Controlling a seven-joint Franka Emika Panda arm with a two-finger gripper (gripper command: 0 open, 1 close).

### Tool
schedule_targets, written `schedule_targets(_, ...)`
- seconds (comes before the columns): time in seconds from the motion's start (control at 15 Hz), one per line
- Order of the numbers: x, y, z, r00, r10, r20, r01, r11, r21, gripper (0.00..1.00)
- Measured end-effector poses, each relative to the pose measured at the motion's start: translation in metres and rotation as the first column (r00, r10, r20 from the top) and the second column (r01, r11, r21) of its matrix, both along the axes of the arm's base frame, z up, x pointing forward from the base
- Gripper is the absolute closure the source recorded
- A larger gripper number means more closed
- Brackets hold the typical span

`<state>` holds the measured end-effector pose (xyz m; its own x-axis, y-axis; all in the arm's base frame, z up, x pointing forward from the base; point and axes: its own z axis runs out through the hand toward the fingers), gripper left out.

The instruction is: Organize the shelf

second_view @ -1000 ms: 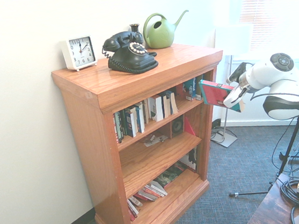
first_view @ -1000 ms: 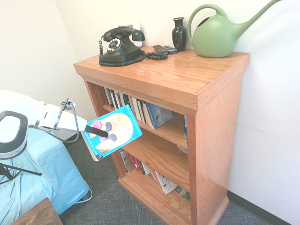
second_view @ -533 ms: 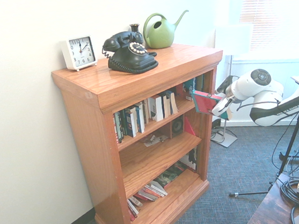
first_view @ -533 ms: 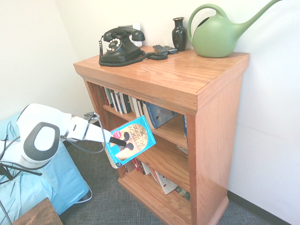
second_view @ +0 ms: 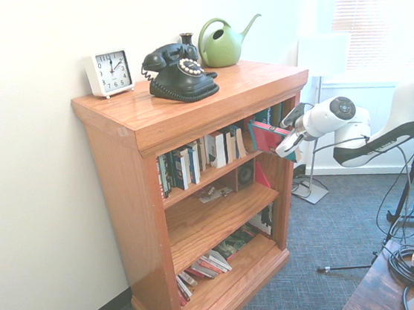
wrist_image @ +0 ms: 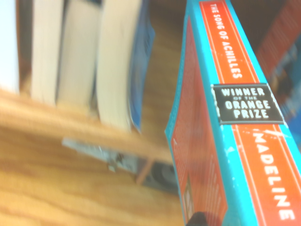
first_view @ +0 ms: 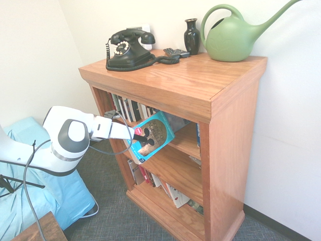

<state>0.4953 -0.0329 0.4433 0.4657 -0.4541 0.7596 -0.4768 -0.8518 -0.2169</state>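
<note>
Paperback with turquoise-and-cream cover [first_view: 154, 137], clamped in the black two-finger gripper [first_view: 143, 137] left of frame centre, looks light and bendy, best pinched near its spine.

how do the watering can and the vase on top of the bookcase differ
The watering can is green, while the vase is black. The watering can is wide, with a handle and long spout; the vase is smaller and slim, with neither. Both stand upright on the bookcase's top.
</note>
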Motion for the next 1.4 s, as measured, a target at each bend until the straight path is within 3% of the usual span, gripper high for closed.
schedule_targets(0.8, 0.083, 0.005, -0.054, 1.0, -0.008, 0.013, 0.008, 1.0, 0.028, 1.0)
schedule_targets(1.4, 0.098, 0.009, -0.032, 0.998, -0.019, 0.068, 0.012, 0.995, 0.104, 1.0)
